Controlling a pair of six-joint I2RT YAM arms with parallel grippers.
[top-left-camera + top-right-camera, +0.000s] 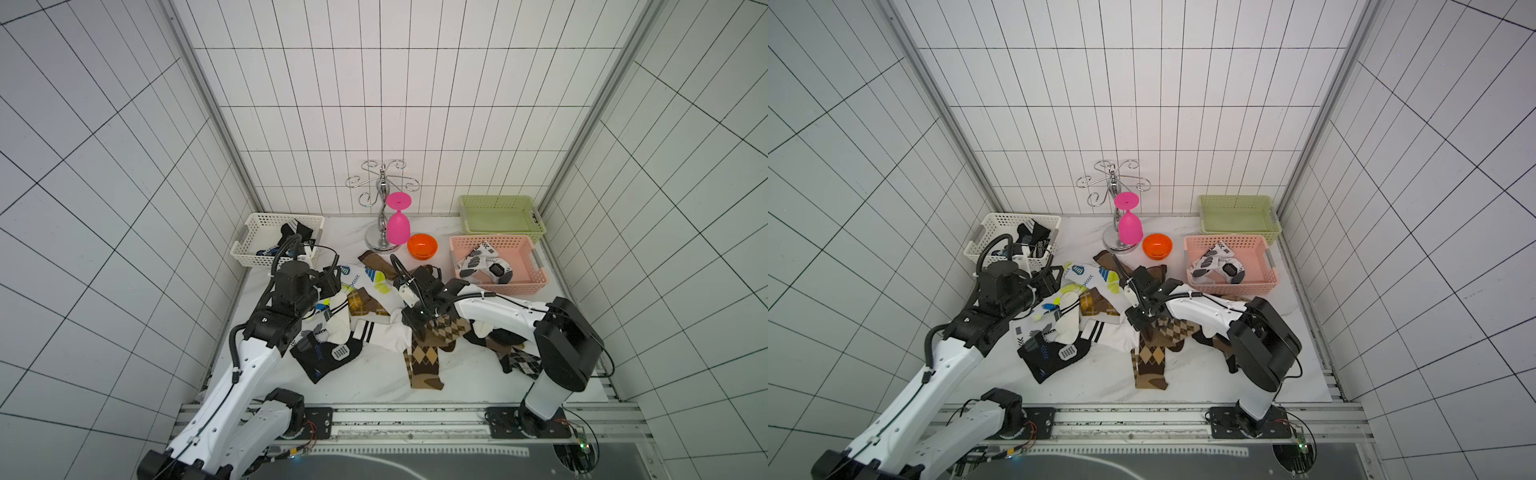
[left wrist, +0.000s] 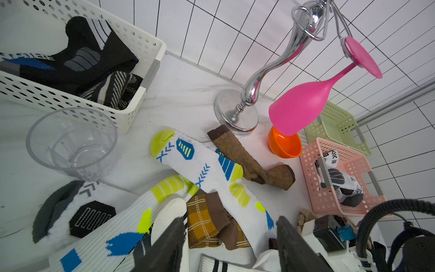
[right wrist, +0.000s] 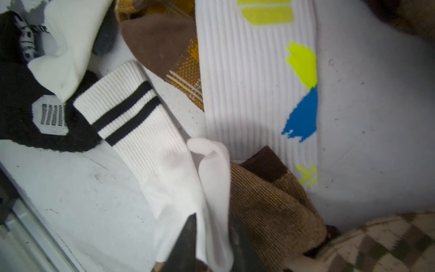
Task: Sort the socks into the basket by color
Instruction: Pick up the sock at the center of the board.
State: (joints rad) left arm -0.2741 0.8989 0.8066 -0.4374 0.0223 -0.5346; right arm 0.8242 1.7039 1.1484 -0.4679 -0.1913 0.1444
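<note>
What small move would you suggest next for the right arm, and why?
Probably close the right gripper on the white striped sock: its open jaws straddle a fold of it, and the pink basket holds white socks.

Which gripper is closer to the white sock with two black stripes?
Right. The right gripper sits at the striped sock, jaws either side of its white end; the left gripper hovers apart, over the yellow-blue socks.
</note>
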